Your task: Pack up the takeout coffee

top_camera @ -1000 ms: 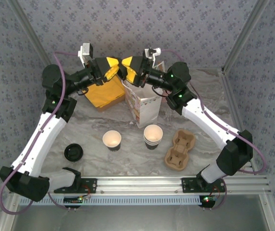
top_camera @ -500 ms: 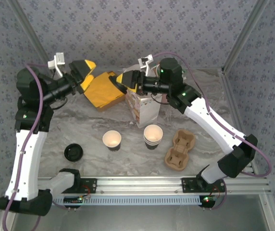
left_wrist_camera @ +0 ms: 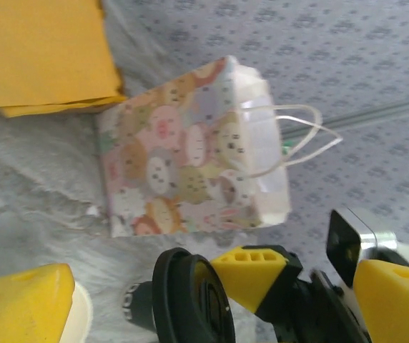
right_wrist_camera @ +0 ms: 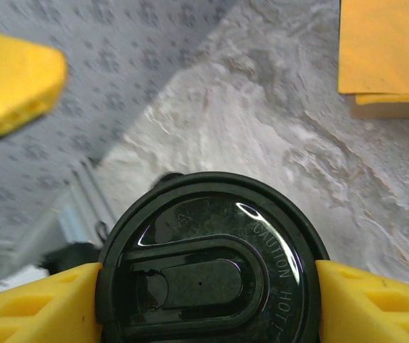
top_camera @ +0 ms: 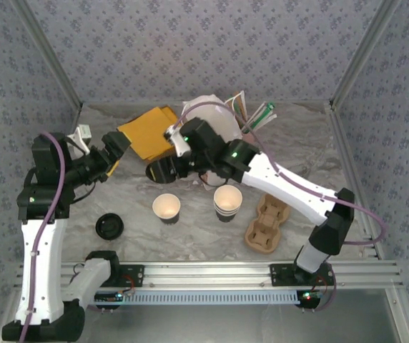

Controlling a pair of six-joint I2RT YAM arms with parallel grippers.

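Note:
A small paper cup and a stack of them stand open near the front. The stack on the right shows the rims of its nested cups. The single cup [top_camera: 166,207] has a dark base, and its cream rim [left_wrist_camera: 81,314] shows in the left wrist view. My right gripper [top_camera: 158,171] [right_wrist_camera: 208,293] is well above the table behind the left cup, shut on a black lid [right_wrist_camera: 208,275] [left_wrist_camera: 190,300] by its edges. My left gripper [top_camera: 111,153] hangs open just left of that lid, and its yellow fingers [left_wrist_camera: 22,300] hold nothing.
A second black lid [top_camera: 109,226] lies at the front left. A brown cardboard carrier [top_camera: 267,221] sits right of the cups. A yellow envelope [top_camera: 147,132] [left_wrist_camera: 40,53] and an animal-print paper bag [left_wrist_camera: 190,153] [top_camera: 208,114] are at the back, with straws [top_camera: 244,106] beside the bag.
My right arm swung down and left from over the bag to well above the table behind the cups. My left arm pulled back to the left and its jaws opened. The bag has stayed in place.

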